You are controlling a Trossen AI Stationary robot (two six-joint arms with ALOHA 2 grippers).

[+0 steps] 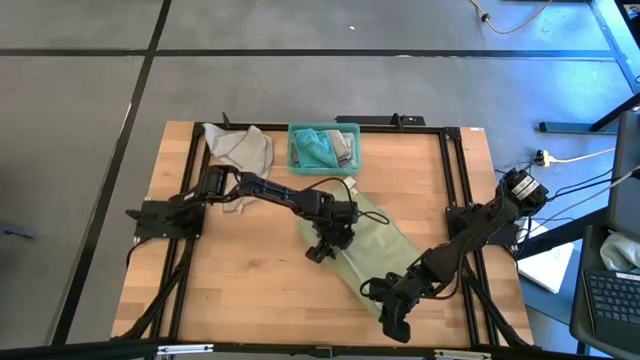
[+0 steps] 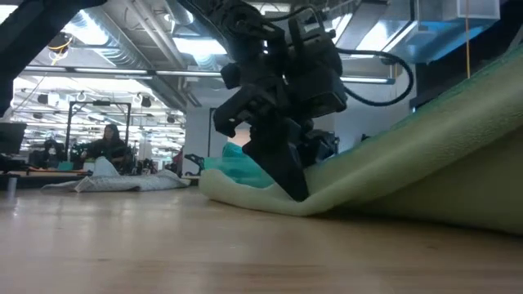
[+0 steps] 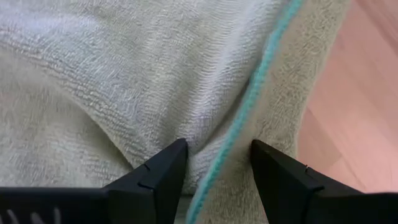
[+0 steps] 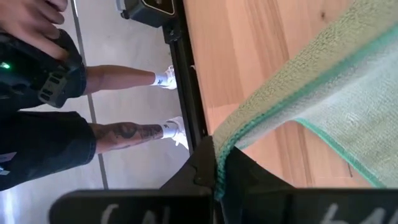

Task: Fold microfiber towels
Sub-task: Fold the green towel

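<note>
A pale green microfiber towel (image 1: 375,245) with a teal-stitched hem lies slantwise at the table's middle. Its near end is raised toward my right gripper (image 1: 392,318), which is shut on it near the table's front edge. My left gripper (image 1: 322,248) is open and tipped down at the towel's left edge, with the hem (image 3: 249,106) running between its two fingers. A grey towel (image 1: 240,145) lies crumpled at the far left. A teal towel and grey ones fill a bin. My left gripper (image 3: 217,168) stands open on the towel's left edge, slanting down from the table's left. One fingertip (image 2: 298,192) reaches the cloth where it meets the table. The hem lies between the fingers, which are not closed on it. My right gripper (image 4: 217,180) pinches the towel's hemmed edge (image 4: 231,144) between its two shut fingers. One layer or several, I cannot tell. The cloth runs away from the fingers, raised above the wood (image 4: 267,56) and fairly taut. Its far part (image 2: 270,192) rests on the table.
The teal plastic bin (image 1: 324,126) stands at the table's far edge, the grey towel to its left. A black frame (image 1: 445,170) borders the table. A person's legs (image 4: 124,130) stand just beyond the table's edge. Bare wood (image 1: 240,280) lies at the near left.
</note>
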